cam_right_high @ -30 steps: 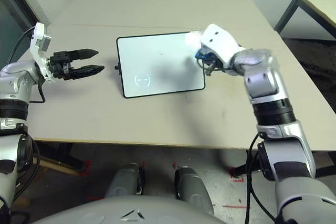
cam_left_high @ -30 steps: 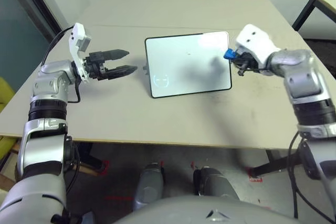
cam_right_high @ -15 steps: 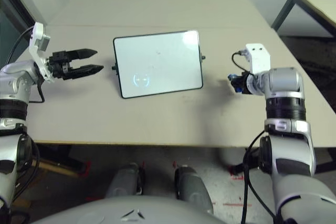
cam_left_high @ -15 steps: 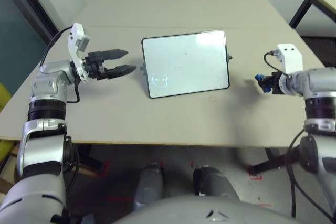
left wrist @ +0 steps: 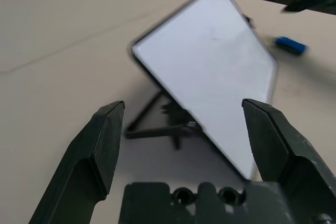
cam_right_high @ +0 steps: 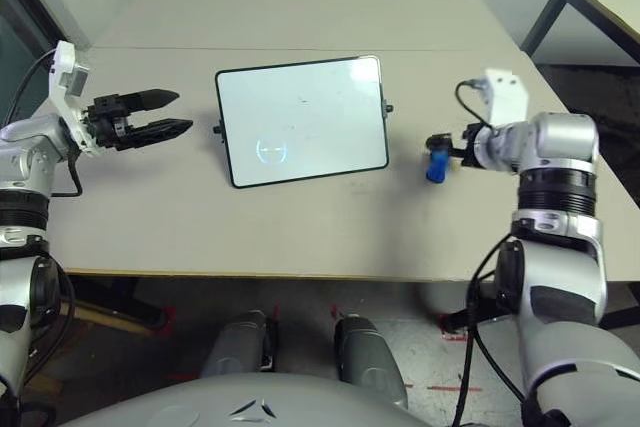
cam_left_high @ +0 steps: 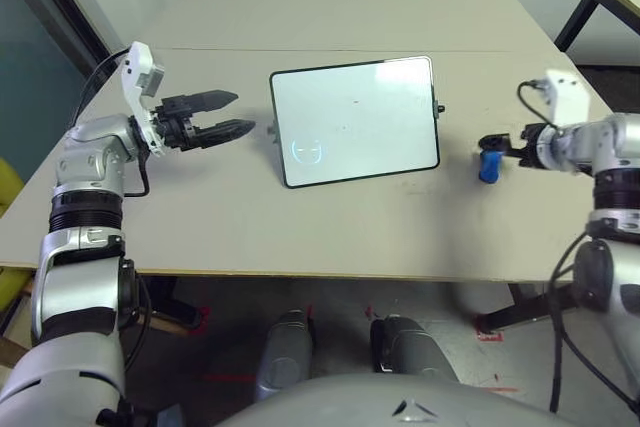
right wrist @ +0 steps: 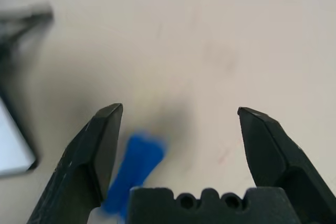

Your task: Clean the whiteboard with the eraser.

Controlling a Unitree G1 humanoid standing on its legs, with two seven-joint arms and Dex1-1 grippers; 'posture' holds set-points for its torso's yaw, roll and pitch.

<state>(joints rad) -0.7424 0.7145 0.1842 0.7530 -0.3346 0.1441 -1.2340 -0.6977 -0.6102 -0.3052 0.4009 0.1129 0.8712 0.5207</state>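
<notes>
Beside the open right tool (cam_left_high: 497, 142) lies the eraser (cam_left_high: 488, 165).

Silver jointed forearms, black bands and cables, white wrist modules, black jaws.

Whiteboard (cam_left_high: 355, 119): glossy white face, faintly reflective, thin black plastic-looking frame. Eraser (cam_left_high: 489, 165), at 3 o'clock from board: bright blue, matt. Table (cam_left_high: 330, 222): pale beige, smooth, matt, laminate-like. Left gripper (cam_left_high: 232, 114) and right gripper (right wrist: 178, 124): black, matt, hard plastic look. Forearms: silver, satin sheen, metal-like.
</notes>
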